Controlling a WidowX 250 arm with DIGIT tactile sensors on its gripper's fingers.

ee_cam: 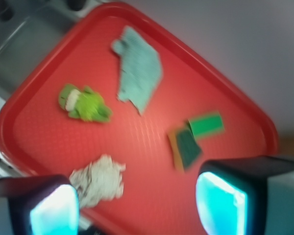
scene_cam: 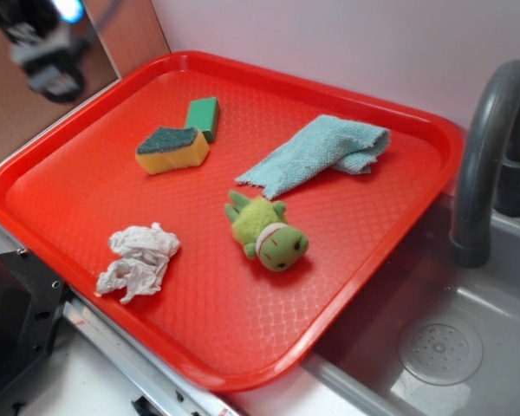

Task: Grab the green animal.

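The green animal point(scene_cam: 266, 231) is a small lime plush toy with a darker round head, lying on the red tray point(scene_cam: 355, 217) near its middle. In the wrist view the green animal point(ee_cam: 83, 103) shows at upper left, far from the jaws. My gripper point(scene_cam: 48, 48) hangs blurred high above the tray's far left corner. Seen from the wrist, the gripper point(ee_cam: 137, 205) is open, its two cyan-lit fingertips point(ee_cam: 220, 203) wide apart with nothing between them, high over the tray's edge.
A yellow sponge with green top point(scene_cam: 172, 149), a green block point(scene_cam: 204, 116), a light-blue cloth point(scene_cam: 316, 154) and a crumpled white paper point(scene_cam: 139, 258) also lie on the tray. A grey sink point(scene_cam: 451, 347) with a faucet point(scene_cam: 490, 147) stands at the right.
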